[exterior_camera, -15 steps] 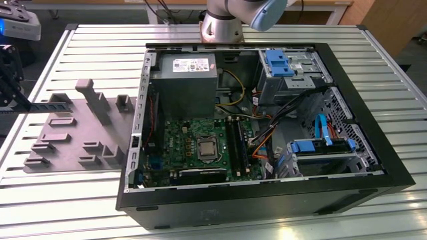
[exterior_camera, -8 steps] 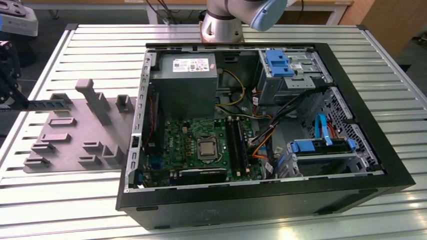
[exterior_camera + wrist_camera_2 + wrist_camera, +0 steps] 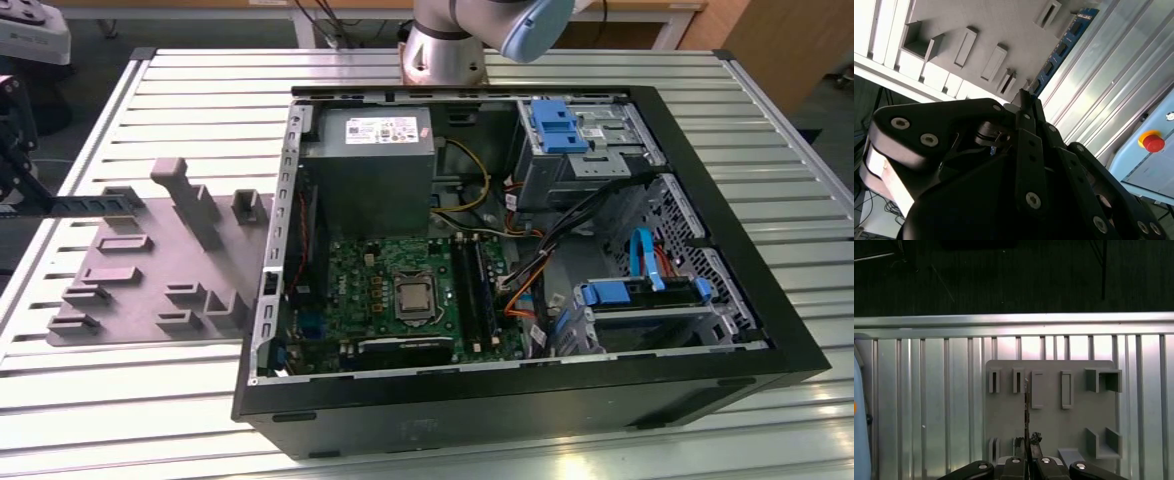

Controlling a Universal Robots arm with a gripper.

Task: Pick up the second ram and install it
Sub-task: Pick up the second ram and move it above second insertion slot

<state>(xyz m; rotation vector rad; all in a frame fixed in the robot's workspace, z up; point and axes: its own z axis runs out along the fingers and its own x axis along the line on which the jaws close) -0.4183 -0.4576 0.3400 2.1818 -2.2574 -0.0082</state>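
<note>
The second ram point(image 3: 94, 202) is a thin dark stick with black chips, held level above the far edge of the grey holder plate point(image 3: 147, 260) at the exterior view's left. My gripper point(image 3: 30, 195) is shut on one end of it. The second wrist view shows the blue-green ram point(image 3: 1060, 49) running out from my black fingertips point(image 3: 1024, 100) over the plate point(image 3: 979, 30). In the first wrist view the ram point(image 3: 1026, 410) appears edge-on above the plate's slots point(image 3: 1016, 381), with my gripper point(image 3: 1028, 447) closed on its end.
An open computer case point(image 3: 534, 400) fills the middle of the slatted metal table point(image 3: 200, 90). Inside are the green motherboard point(image 3: 360, 290), long black memory slots point(image 3: 470, 290), a power supply point(image 3: 374, 160) and blue drive bays point(image 3: 641, 295). A red stop button point(image 3: 1153, 141) sits beside the table.
</note>
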